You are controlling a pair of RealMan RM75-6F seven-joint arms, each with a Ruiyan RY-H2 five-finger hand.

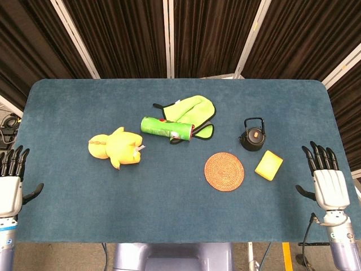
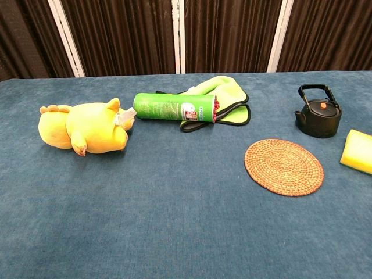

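Observation:
My left hand (image 1: 11, 183) hovers at the table's left edge, fingers spread, holding nothing. My right hand (image 1: 327, 180) sits at the right edge, also spread and empty; the yellow sponge (image 1: 269, 165) (image 2: 357, 151) is the thing nearest to it. A yellow plush toy (image 1: 115, 148) (image 2: 84, 128) lies left of centre. A green can (image 1: 167, 128) (image 2: 174, 108) lies on its side over the edge of a green cloth (image 1: 194, 111) (image 2: 224, 96). A black teapot (image 1: 252, 137) (image 2: 318, 114) stands beside a round woven coaster (image 1: 224, 171) (image 2: 283, 166). Neither hand shows in the chest view.
The blue table (image 1: 169, 209) is backed by dark curtains (image 1: 130, 34) with white posts. Cables lie on the floor beyond the left edge.

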